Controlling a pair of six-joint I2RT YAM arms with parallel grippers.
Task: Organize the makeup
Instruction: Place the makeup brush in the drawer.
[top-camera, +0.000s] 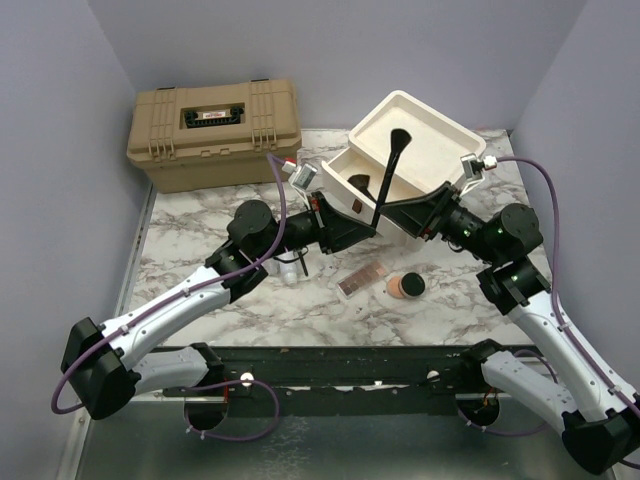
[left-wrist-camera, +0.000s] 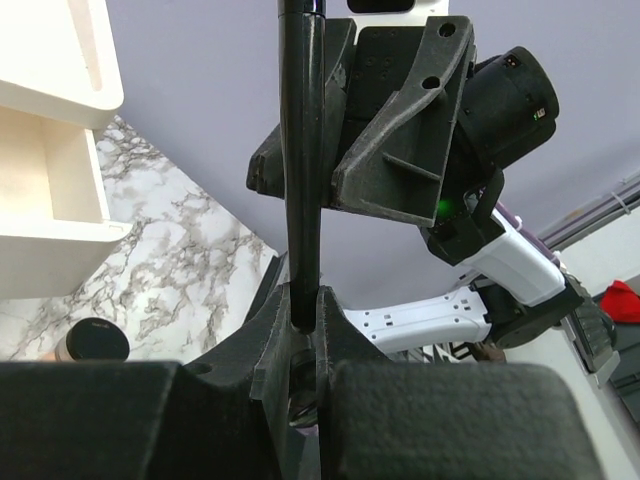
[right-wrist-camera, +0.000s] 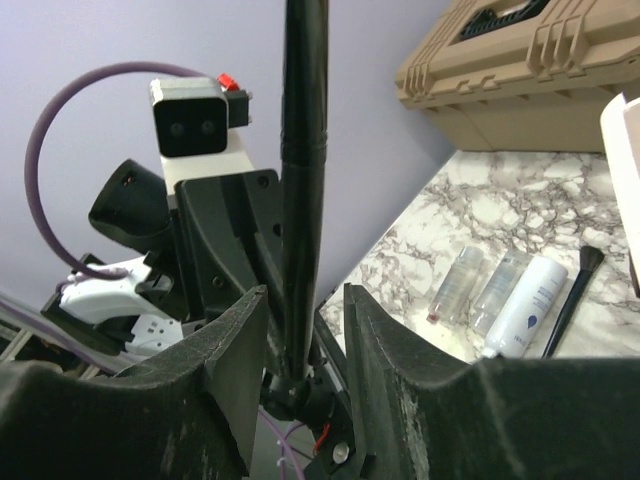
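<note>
My left gripper (top-camera: 365, 230) is shut on the lower end of a black-handled brush (top-camera: 388, 180), which stands upright with its bristles up in front of the cream drawer unit (top-camera: 440, 150). In the left wrist view the jaws (left-wrist-camera: 303, 300) pinch the handle (left-wrist-camera: 302, 150). My right gripper (top-camera: 397, 218) is open, its fingers (right-wrist-camera: 240, 340) on either side of the same handle (right-wrist-camera: 303, 180) without closing on it. The pink palette (top-camera: 362, 278) and round compact (top-camera: 408, 286) lie on the marble in front of both grippers. Two slim tubes (right-wrist-camera: 455, 285), a whitish bottle (right-wrist-camera: 530, 310) and another brush (right-wrist-camera: 572, 290) lie side by side.
The tan toolbox (top-camera: 215, 130) stands at the back left. The drawer unit has one drawer open, with a dark item (top-camera: 358, 181) in it. The compact also shows in the left wrist view (left-wrist-camera: 95, 340). Both arms meet at the table's middle.
</note>
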